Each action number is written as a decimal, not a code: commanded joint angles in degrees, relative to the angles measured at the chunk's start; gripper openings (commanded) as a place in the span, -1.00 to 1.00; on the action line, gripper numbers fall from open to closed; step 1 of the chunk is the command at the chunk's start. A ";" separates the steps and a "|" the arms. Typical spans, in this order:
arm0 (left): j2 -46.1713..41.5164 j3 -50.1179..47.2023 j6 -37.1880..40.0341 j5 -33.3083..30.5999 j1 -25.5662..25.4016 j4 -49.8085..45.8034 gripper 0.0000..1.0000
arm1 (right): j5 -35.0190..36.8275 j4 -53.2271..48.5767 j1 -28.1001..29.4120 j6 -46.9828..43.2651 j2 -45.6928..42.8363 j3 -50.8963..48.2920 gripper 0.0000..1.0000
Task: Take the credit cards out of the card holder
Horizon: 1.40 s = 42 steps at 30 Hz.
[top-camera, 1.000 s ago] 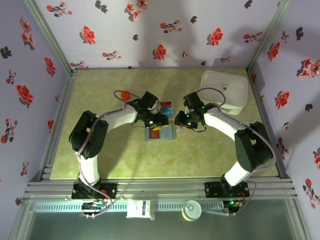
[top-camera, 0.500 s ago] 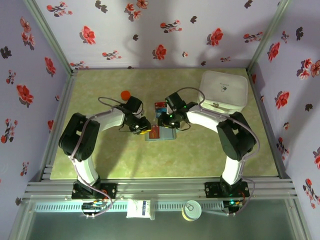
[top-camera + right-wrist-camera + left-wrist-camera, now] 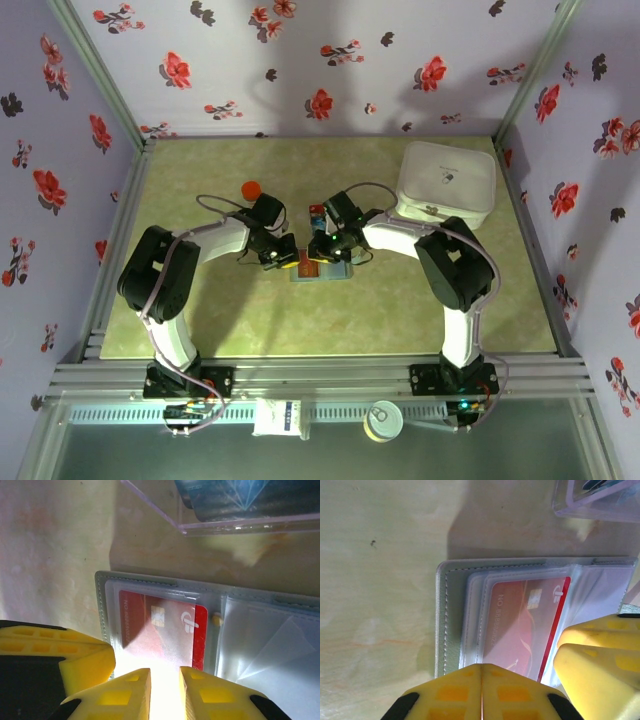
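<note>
Grey holder lying open on mid tabletop, red card inside its clear left sleeve, clear box just beyond with dark cards inside, left hand pinched closed by holder, right hand narrow at card's edge, glare between fingers

Bright even overhead light, soft arm shadows on back wall, blown-out white glare at right gripper, its near yellow pads blurred, wrist views soft-focused.

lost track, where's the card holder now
Top view, centre: the card holder lies open where the left hand and right hand meet, beside the clear square.
</note>
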 commanded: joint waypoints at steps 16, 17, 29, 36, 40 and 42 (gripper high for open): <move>1.07 -0.79 1.46 -0.09 0.77 -1.06 -0.91 | 2.70 -3.17 0.33 -1.41 1.95 1.47 -0.56; 1.21 -0.77 1.52 -0.09 0.73 -1.12 -0.92 | 2.94 -3.42 0.33 -1.69 1.97 1.54 -0.56; 0.93 -0.58 1.67 -0.25 1.06 -1.64 -0.95 | 5.06 -6.09 0.33 -3.63 0.17 3.43 -0.56; -0.59 1.17 1.47 0.34 1.06 -2.58 -0.96 | 4.43 -6.32 0.25 -3.29 -1.51 3.09 -0.55; -0.42 2.95 1.62 0.63 0.12 -3.44 -0.98 | 4.35 -6.34 0.08 -3.24 -1.97 2.86 -0.55; -0.17 3.62 1.50 0.68 -0.30 -3.69 -0.98 | 4.25 -6.23 0.00 -2.99 -2.07 2.65 -0.55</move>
